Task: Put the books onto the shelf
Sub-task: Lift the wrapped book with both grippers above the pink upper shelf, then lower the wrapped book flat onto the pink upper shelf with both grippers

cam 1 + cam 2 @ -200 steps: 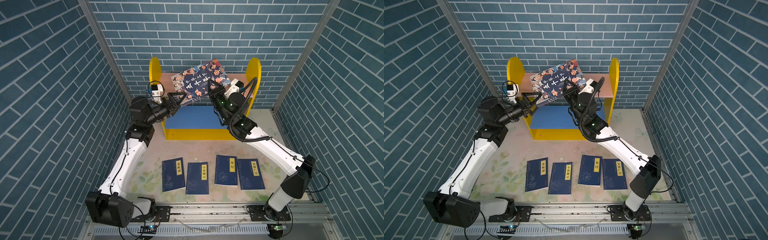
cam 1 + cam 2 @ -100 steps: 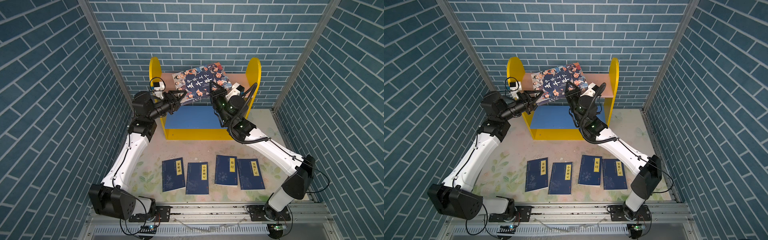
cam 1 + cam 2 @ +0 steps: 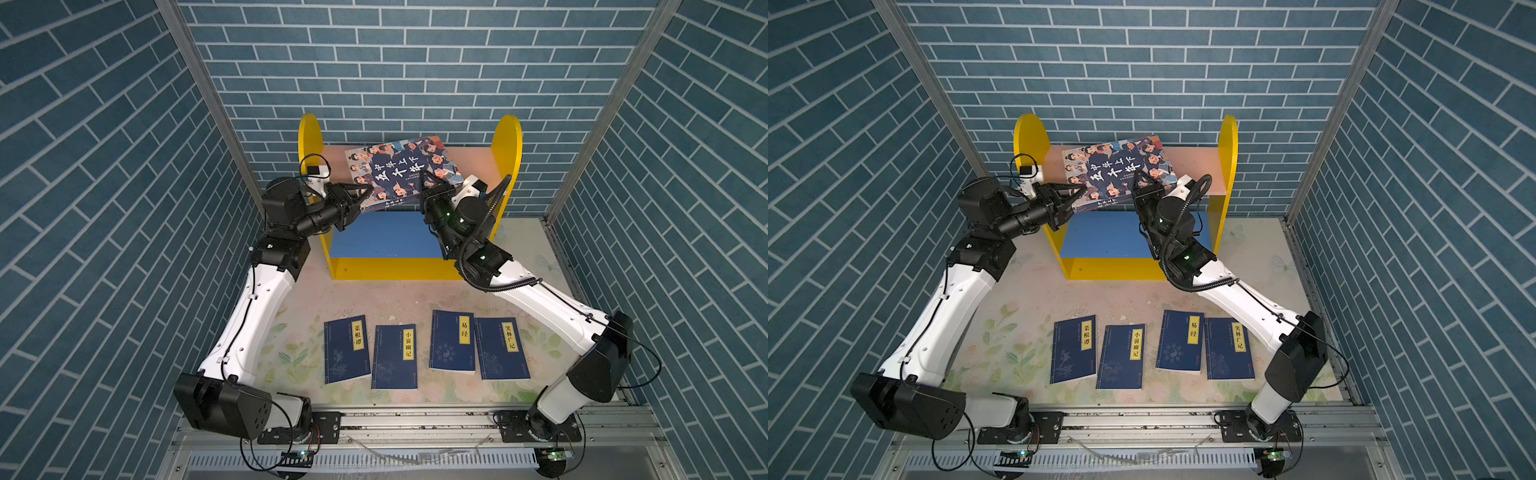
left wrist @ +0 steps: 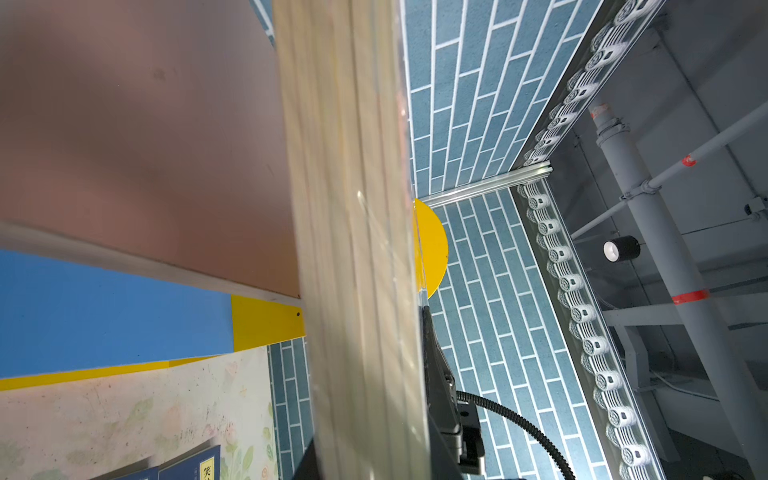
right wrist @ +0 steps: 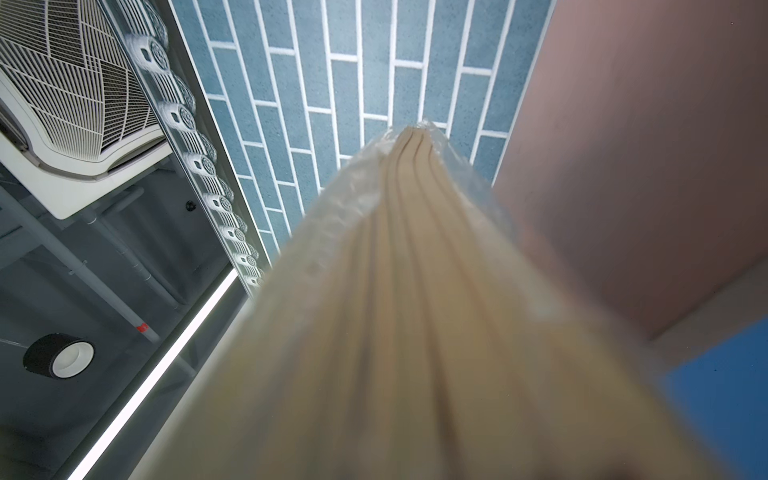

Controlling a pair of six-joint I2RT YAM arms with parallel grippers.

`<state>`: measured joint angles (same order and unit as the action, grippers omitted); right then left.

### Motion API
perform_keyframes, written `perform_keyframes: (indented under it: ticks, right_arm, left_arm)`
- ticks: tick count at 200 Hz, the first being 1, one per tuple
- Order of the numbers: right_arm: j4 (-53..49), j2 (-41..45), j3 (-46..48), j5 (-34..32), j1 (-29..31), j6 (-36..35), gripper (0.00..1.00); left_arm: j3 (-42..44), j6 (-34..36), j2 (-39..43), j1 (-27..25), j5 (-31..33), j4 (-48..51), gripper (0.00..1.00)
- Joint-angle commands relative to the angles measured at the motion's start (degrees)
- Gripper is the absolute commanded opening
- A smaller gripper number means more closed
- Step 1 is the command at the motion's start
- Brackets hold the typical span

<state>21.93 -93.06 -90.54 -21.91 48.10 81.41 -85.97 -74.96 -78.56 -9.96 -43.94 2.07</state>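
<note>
The cartoon book (image 3: pixel 401 170) is clamped along its near edge by the left gripper (image 3: pixel 365 195) and the right gripper (image 3: pixel 425 186) — held tilted over the pink upper board (image 3: pixel 478 162) of the shelf (image 3: pixel 309 137); four navy books (image 3: pixel 394 357) are laid flat on the table (image 3: pixel 395 295) in front.

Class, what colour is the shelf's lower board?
Blue; the lower board shows best in a top view.

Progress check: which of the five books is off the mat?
The large cartoon-face book, gripped by the left claw and right claw over the shelf's pink upper board. The four navy books lie flat in a row on the mat.
</note>
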Motion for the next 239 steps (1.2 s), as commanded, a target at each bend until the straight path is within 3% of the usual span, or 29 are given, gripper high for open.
perform_keyframes:
  ticks: [1,59,170,239]
  right_arm:
    - [5.32,4.39,-0.6,5.15,0.42,-2.55,0.27]
    - [2.87,4.36,0.01,8.65,0.38,-1.29,0.43]
    - [3.76,4.46,3.85,14.7,0.78,1.77,0.44]
    - [4.43,2.46,5.11,20.05,1.94,3.58,0.42]
  left_arm:
    - [-3.27,-2.36,-0.63,3.32,2.81,-2.92,0.0]
    - [-5.25,-2.91,-2.26,6.25,3.69,-2.8,0.0]
    - [-6.14,-1.73,-3.88,8.37,5.09,-2.55,0.0]
    - [-5.96,0.65,-4.03,8.81,6.06,-1.69,0.08]
